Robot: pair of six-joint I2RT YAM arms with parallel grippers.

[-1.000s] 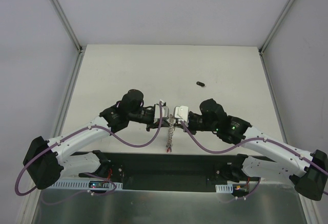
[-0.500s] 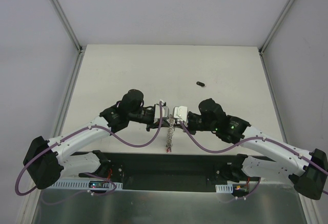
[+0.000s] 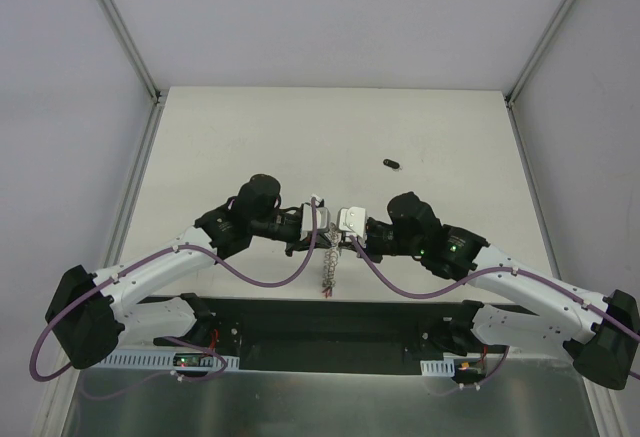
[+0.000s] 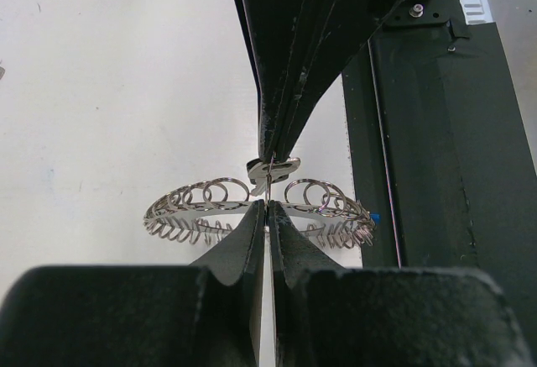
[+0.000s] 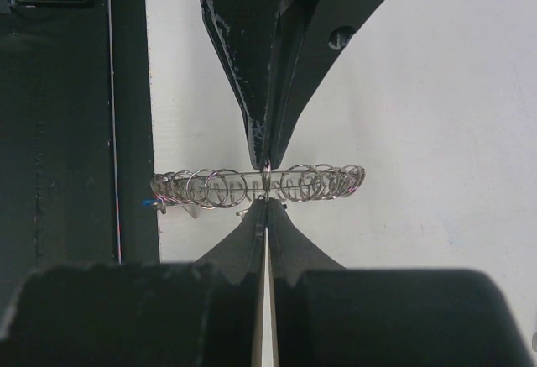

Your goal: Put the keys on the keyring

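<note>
The keyring (image 4: 210, 207) hangs clear of the tabletop (image 3: 250, 137) between the two arms, close to its near edge, seen edge-on from both wrist views with its wiry silver loops fanned along the rim. The left pincer (image 4: 267, 209) is pressed together on the ring's rim from one side. The right pincer (image 5: 267, 207) meets it tip to tip from the other, shut on a small silver piece at the rim. One black key (image 3: 391, 164) lies alone farther out, well apart from both.
</note>
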